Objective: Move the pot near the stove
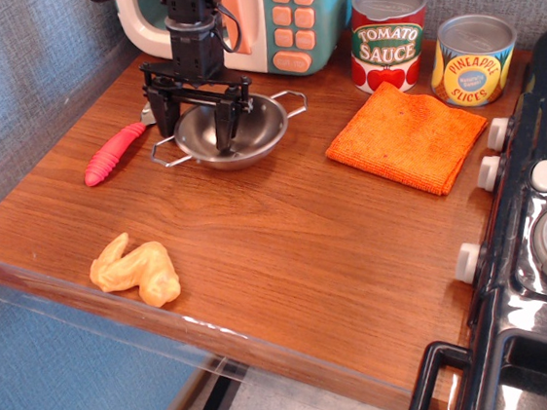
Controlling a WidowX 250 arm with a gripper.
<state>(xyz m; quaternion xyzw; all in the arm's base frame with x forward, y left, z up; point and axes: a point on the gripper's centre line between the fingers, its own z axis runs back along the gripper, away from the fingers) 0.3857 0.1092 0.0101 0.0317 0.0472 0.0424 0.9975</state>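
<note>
On my screen, the small shiny stainless-steel pot (246, 129) sits on the wooden tabletop, just in front of the teal-and-pink toy microwave (263, 15) and well apart from the glossy black toy stove (544, 265) at the right edge. The black robot gripper (199, 125) hangs over the pot with its jaws spread apart: one finger (234, 123) reaches down inside the bowl, the other stands at the rim on the side away from the stove. I cannot tell whether either finger touches the metal. The bowl shows nothing inside but that finger and its own reflections.

The pot is round and shallow, mirror-bright, with two thin wire loop handles, one toward the microwave and one on the opposite side.

Between the pot and the stove lies a folded orange cloth (408, 137). Behind the cloth stand a red tomato sauce can (388, 36) and a yellow pineapple slices can (473, 59), both closed with metal tops. On the pot's far side from the stove lies a ridged pink-red toy (114, 153); nearer the table's front edge rests an orange plastic chicken wing (136, 270). The brown wood-grain table (299, 261) backs onto a grey-blue textured wall (16, 85).
</note>
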